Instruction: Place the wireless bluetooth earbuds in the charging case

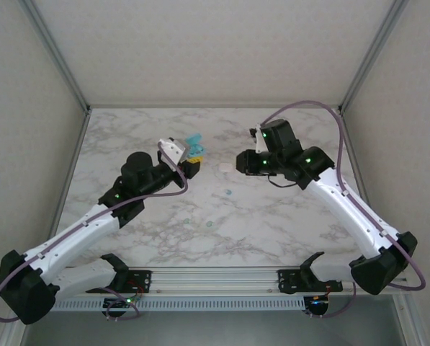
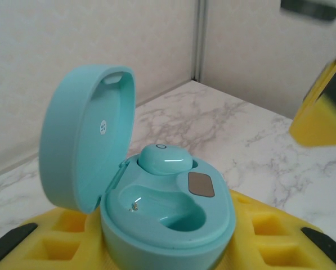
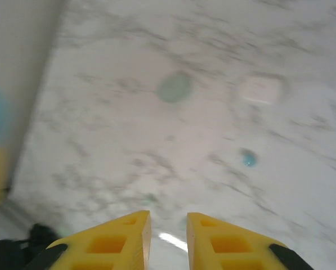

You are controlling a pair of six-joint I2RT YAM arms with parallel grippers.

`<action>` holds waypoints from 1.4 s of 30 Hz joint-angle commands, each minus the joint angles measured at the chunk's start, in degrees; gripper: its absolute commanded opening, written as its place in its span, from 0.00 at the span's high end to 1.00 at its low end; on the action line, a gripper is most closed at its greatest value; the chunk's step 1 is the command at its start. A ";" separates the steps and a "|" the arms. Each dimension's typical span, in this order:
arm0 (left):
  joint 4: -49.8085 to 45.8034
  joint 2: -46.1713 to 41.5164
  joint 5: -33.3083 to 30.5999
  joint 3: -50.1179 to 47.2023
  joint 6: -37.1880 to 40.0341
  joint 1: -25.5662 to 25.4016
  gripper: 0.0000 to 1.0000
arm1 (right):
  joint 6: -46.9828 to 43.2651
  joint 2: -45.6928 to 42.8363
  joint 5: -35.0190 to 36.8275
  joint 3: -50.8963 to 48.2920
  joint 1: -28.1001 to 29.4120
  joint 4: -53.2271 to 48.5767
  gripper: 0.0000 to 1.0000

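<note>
Judging by the case (image 2: 168, 225), lid (image 2: 86, 135) up, one teal bud (image 2: 165, 159) parked in the back socket and the front socket (image 2: 168, 205) bare, looks like halfway: hunting for bud number two. Seeing the case clamped in the left hand (image 1: 191, 160), yellow fingers (image 2: 294, 247) snug on both sides of its base. Seeing the right hand (image 3: 169, 225) hanging over the worktop (image 3: 156, 146), closed down to a slim gap, nothing in it, touching nothing. Below it, all blurry: small blue bud (image 3: 247, 158), mint blob (image 3: 175, 87), white blob (image 3: 261, 89), loose and well apart. Next up, probably: open wider, drop onto the blue bud since it matches the case, pinch without flicking it away, then carry over and line up with the bare socket. Tiny and round, so likely slippery. Needs a slow, square approach, plus a steady case on the other side.
</note>
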 commanded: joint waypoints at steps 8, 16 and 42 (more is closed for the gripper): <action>-4.96 -9.16 -5.84 -1.93 -1.79 -0.17 0.92 | -9.71 20.52 -4.55 -3.19 -3.47 1.15 0.68; -8.49 -14.64 -7.96 -2.58 -1.47 -0.19 0.91 | -11.45 34.70 -3.85 4.43 -2.72 -1.58 0.65; -10.03 -16.13 -8.08 -2.53 -0.76 -0.17 0.91 | -3.95 46.88 2.47 13.42 2.11 -6.06 0.63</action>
